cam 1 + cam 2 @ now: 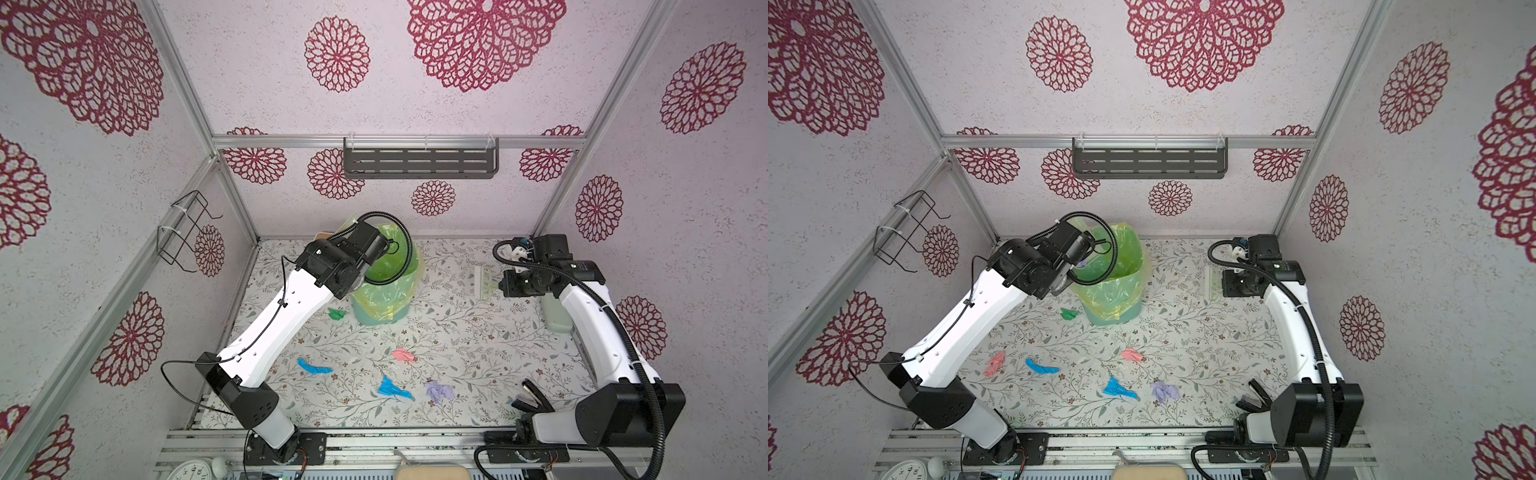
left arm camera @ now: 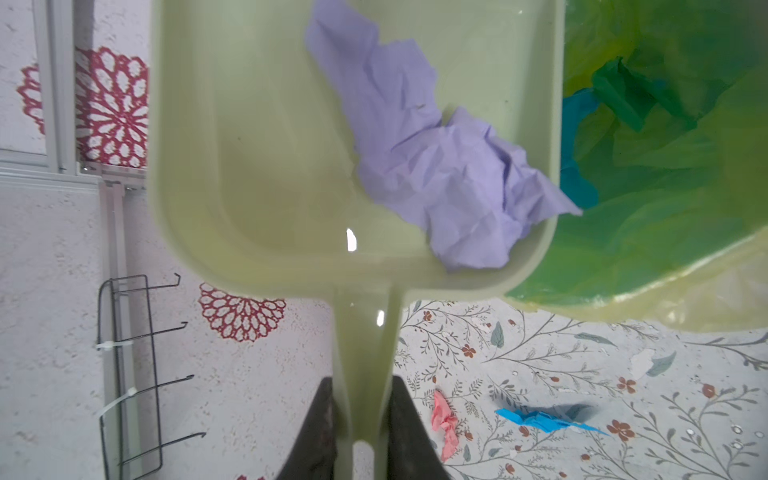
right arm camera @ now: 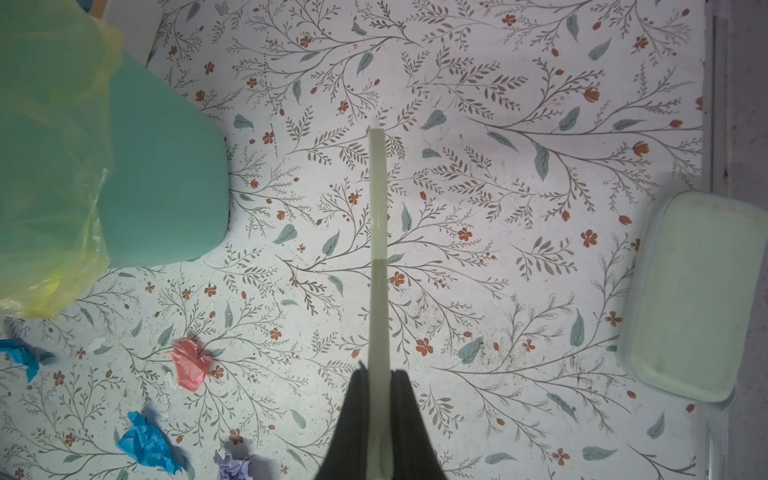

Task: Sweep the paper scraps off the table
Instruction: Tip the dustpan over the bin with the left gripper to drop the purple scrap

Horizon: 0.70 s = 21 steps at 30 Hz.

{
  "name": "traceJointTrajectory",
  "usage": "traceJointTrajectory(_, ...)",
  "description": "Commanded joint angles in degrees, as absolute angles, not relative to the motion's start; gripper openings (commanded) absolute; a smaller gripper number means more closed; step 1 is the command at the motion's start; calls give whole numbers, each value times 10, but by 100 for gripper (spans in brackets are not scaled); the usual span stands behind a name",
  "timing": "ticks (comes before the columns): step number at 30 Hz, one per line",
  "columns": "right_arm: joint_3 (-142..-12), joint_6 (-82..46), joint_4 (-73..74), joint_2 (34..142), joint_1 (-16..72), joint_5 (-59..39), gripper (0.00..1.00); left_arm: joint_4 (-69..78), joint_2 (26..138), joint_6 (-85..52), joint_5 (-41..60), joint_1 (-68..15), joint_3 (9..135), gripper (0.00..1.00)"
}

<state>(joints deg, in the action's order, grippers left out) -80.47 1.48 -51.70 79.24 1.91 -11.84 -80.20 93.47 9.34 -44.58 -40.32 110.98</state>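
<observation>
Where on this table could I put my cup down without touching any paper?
Best is the bare table between the bin and the pale green box at the right edge, under the brush in the right gripper. The near strip is crowded with paper scraps: two blue, two pink, a lilac. A green scrap lies left of the bin.

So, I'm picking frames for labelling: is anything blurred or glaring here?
Left wrist view: the dustpan rim is soft, with two small white glints; the lilac scrap in it is sharp. Right wrist view: the right gripper around the brush is dark and blurred, the table print crisp. Both top views: even light, no glare.
</observation>
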Motion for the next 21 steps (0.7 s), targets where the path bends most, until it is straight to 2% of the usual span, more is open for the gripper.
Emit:
traceJointTrajectory(1, -824, 19, -520, 794, 14, -138, 0, -776, 942, 122, -512, -416, 1091, 10)
traceJointTrajectory(8, -820, 18, -520, 793, 15, -144, 0, -732, 928, 162, -590, -440, 1031, 10)
traceJointTrajectory(21, -820, 16, -523, 796, 16, -153, 0, -626, 907, 252, -663, -465, 953, 10)
